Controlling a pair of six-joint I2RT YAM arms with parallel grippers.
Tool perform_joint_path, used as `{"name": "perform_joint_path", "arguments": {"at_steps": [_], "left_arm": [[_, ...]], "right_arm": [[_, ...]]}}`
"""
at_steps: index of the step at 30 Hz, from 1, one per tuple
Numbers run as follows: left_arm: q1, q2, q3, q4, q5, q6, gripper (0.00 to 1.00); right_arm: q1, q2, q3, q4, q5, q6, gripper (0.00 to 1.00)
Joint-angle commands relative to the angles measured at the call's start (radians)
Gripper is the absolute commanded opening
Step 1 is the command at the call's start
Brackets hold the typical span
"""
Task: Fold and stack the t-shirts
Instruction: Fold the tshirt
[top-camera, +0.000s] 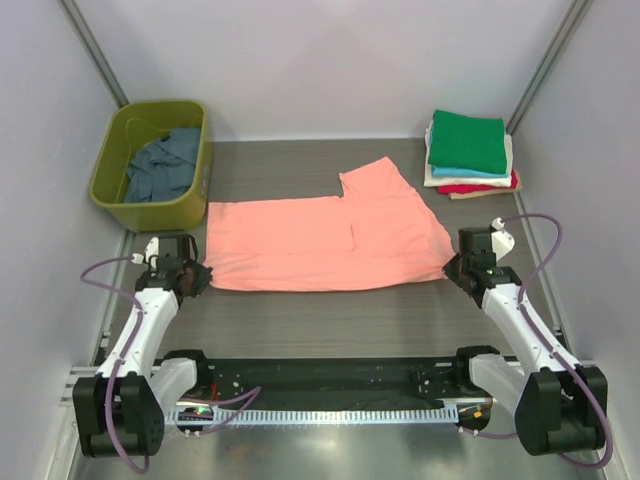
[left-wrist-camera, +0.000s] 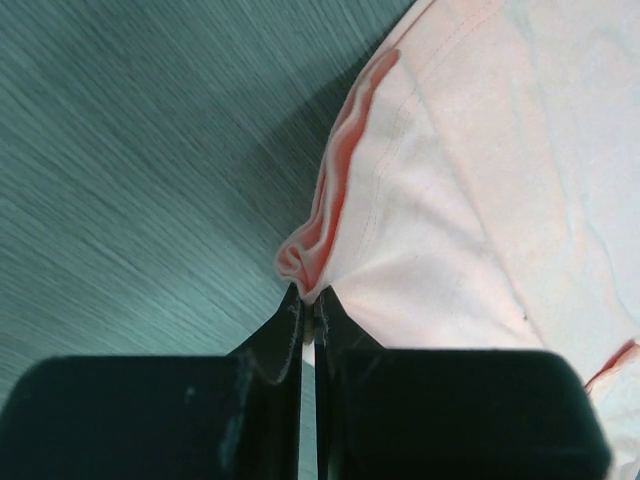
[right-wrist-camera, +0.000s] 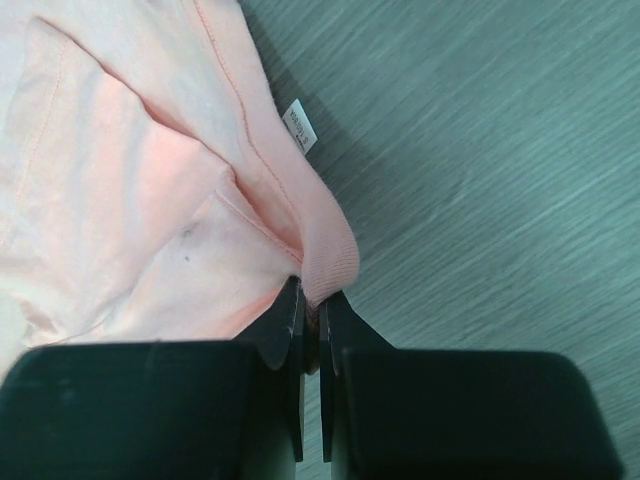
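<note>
A salmon-pink t-shirt (top-camera: 320, 240) lies spread flat mid-table, one sleeve folded in, the other pointing to the back. My left gripper (top-camera: 202, 279) is shut on its near left corner; the left wrist view shows the bunched hem (left-wrist-camera: 305, 262) pinched between the fingertips. My right gripper (top-camera: 450, 268) is shut on its near right corner; the right wrist view shows the ribbed edge (right-wrist-camera: 330, 262) in the jaws. A stack of folded t-shirts (top-camera: 470, 152), green on top, then teal, cream and red, sits at the back right. A slate-blue t-shirt (top-camera: 162, 165) lies crumpled in the tub.
An olive-green plastic tub (top-camera: 122, 195) stands at the back left, close to the shirt's left edge. White walls enclose the table on three sides. A black rail (top-camera: 320, 380) with the arm bases runs along the near edge.
</note>
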Motion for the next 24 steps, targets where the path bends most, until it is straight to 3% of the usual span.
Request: {"name": "perform_joint_path", "arguments": {"at_steps": [1,10,14,15,16,17,18,19,21,22,24], "left_arm": [[0.012,-0.052,-0.012,-0.057,-0.035,-0.013,0.01],[0.019,-0.176,-0.013,-0.168,-0.035,-0.002,0.02],[0.012,-0.248,-0.036,-0.185,0.013,-0.025,0.08],[0.012,-0.256,-0.038,-0.189,0.023,-0.030,0.15],[0.013,-0.266,-0.035,-0.194,0.034,-0.033,0.23],[0.012,-0.268,-0.032,-0.197,0.055,-0.036,0.39],[0.012,-0.268,-0.026,-0.204,0.064,-0.041,0.63],[0.012,-0.271,-0.019,-0.223,0.073,-0.042,0.73],[0.012,-0.280,0.016,-0.244,0.084,-0.030,0.92],[0.012,-0.283,0.033,-0.272,0.078,-0.019,0.96],[0.012,-0.305,0.091,-0.304,0.043,0.016,1.00]], "right_arm": [[-0.014,-0.057,-0.029,-0.052,0.014,0.050,0.06],[-0.023,-0.192,-0.048,-0.141,0.011,0.084,0.11],[-0.023,-0.239,-0.035,-0.217,-0.002,0.104,0.14],[-0.023,-0.258,-0.039,-0.223,-0.012,0.121,0.15],[-0.023,-0.266,-0.043,-0.229,-0.022,0.132,0.28],[-0.023,-0.270,-0.048,-0.230,-0.048,0.133,0.41],[-0.021,-0.273,-0.049,-0.232,-0.056,0.139,0.54],[-0.023,-0.270,-0.048,-0.230,-0.058,0.138,0.73],[-0.023,-0.263,-0.029,-0.249,-0.030,0.132,0.85],[-0.023,-0.252,-0.020,-0.253,-0.026,0.129,0.94],[-0.023,-0.244,0.013,-0.253,0.006,0.129,0.96]]}}
